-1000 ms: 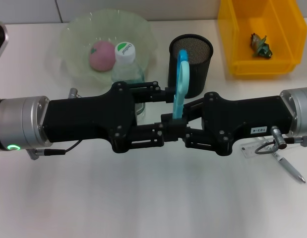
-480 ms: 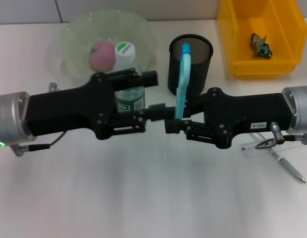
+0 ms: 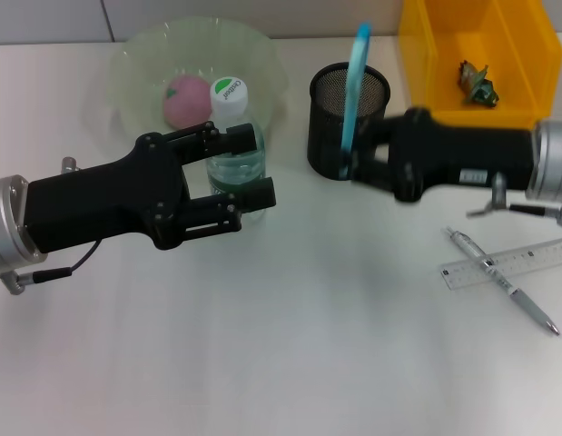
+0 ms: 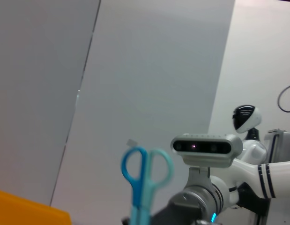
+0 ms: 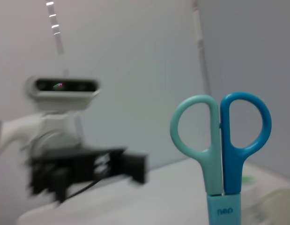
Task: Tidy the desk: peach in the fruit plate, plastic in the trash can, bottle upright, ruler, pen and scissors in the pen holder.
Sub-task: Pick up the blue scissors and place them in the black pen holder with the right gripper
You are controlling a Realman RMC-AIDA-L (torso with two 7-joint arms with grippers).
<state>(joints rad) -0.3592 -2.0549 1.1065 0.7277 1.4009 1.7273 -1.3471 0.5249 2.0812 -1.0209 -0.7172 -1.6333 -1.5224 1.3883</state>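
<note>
My right gripper (image 3: pixel 350 163) is shut on the blue scissors (image 3: pixel 356 82) and holds them upright, handles up, at the front of the black mesh pen holder (image 3: pixel 328 113). The scissors also show in the right wrist view (image 5: pixel 222 154) and the left wrist view (image 4: pixel 144 187). My left gripper (image 3: pixel 259 165) is open, its fingers in front of the upright bottle (image 3: pixel 230 94); I cannot tell if they touch it. The peach (image 3: pixel 184 102) lies in the green fruit plate (image 3: pixel 140 54). The pen (image 3: pixel 504 282) lies across the ruler (image 3: pixel 527 260) on the table at the right.
A yellow bin (image 3: pixel 435 86) at the back right holds a crumpled plastic wrapper (image 3: pixel 478 82). The white table's front half is bare. The plate stands right behind the bottle.
My left gripper has let go of the scissors and drawn back left to the bottle. My right gripper has carried the scissors back and right to the pen holder.
</note>
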